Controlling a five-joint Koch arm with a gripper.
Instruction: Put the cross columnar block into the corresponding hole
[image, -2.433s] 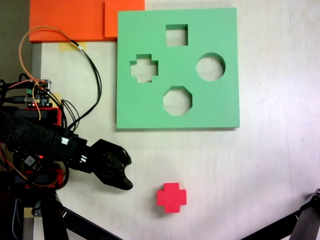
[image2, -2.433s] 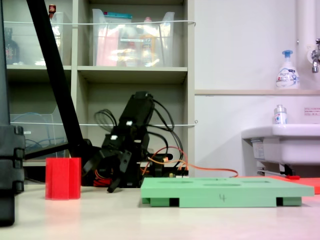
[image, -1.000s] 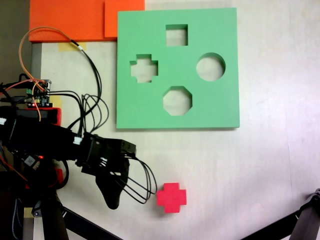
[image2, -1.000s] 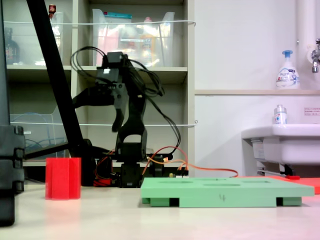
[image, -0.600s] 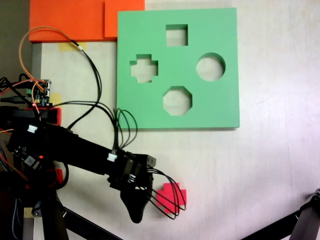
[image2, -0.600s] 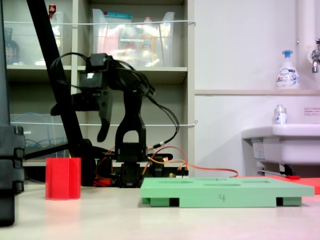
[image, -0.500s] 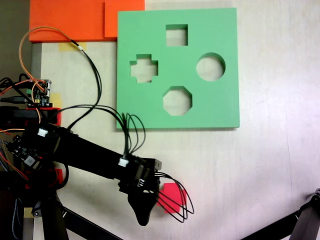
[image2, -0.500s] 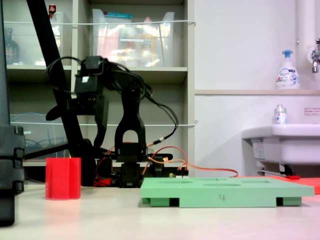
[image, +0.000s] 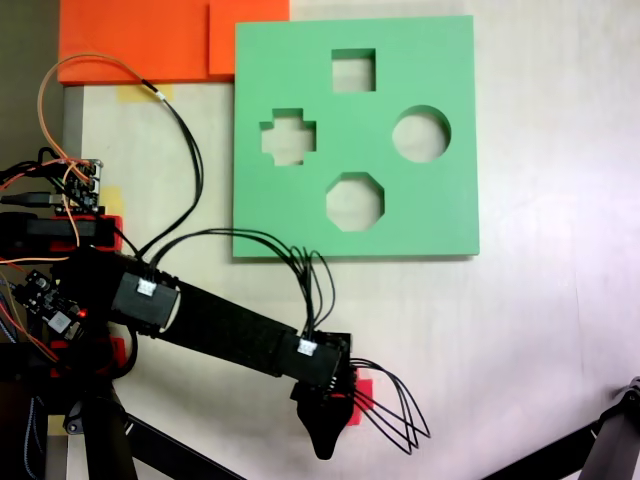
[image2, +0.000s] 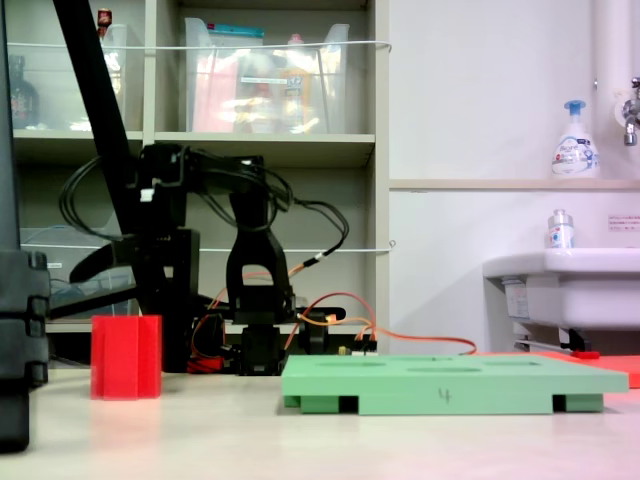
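Top-down fixed view: the arm reaches from the left edge toward the lower middle of the table, and its gripper (image: 326, 425) sits directly above the cross columnar block (image: 361, 389), covering most of it; only a small red part shows at the gripper's right side, behind loops of black cable. Up and a little to the right of the gripper, well apart from it, lies the green foam board (image: 440, 215), flat on the table. The corresponding hole (image: 288, 137) is the plus-shaped cut-out near the board's left edge and stands empty. Orange foam sheets (image: 140, 38) lie beyond the board's upper left corner, farthest from the gripper.

Side fixed view: the gripper (image2: 172, 330) hangs pointing down, behind and just right of the cross columnar block (image2: 126, 357), which stands upright on the table. Whether the gripper touches the block cannot be told. The green foam board (image2: 450, 385) lies to the gripper's right. The jaws are open and hold nothing.
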